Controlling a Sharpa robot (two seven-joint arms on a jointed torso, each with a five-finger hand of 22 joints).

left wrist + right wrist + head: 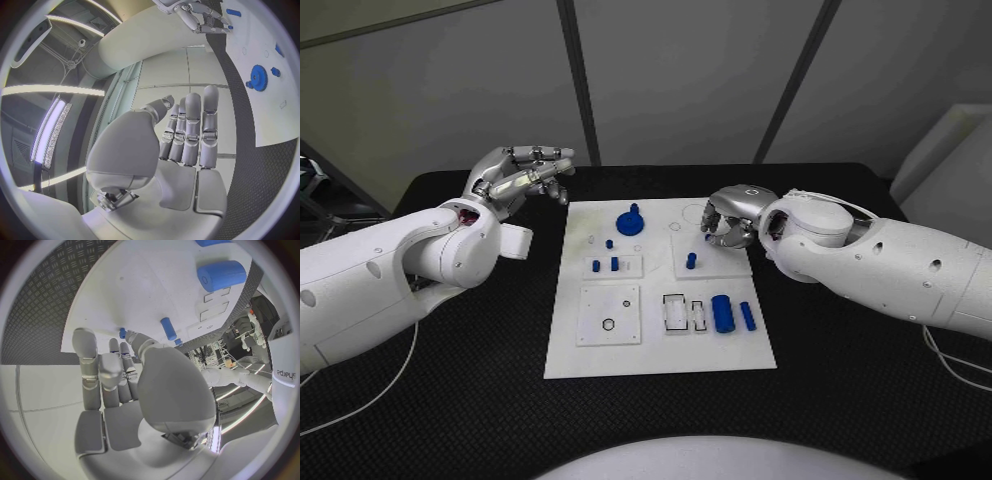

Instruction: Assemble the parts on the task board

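Note:
The white task board (661, 345) lies in the middle of the black table. On it are a blue gear (630, 222), small blue pegs (606, 265), a peg (691, 260), a thick blue cylinder (723, 312) and a slim blue pin (749, 316). My left hand (524, 175) hovers off the board's far left corner, fingers straight and together, holding nothing (187, 130). My right hand (730, 215) hangs over the board's far right corner with fingers curled towards the thumb. A tiny blue piece (122, 333) shows just past its fingertips; I cannot tell whether they touch it.
Two raised white plates with holes (609, 315) and small rectangular slots (675, 312) occupy the board's near half. Black table (473, 380) surrounds the board. Grey wall panels stand behind the table.

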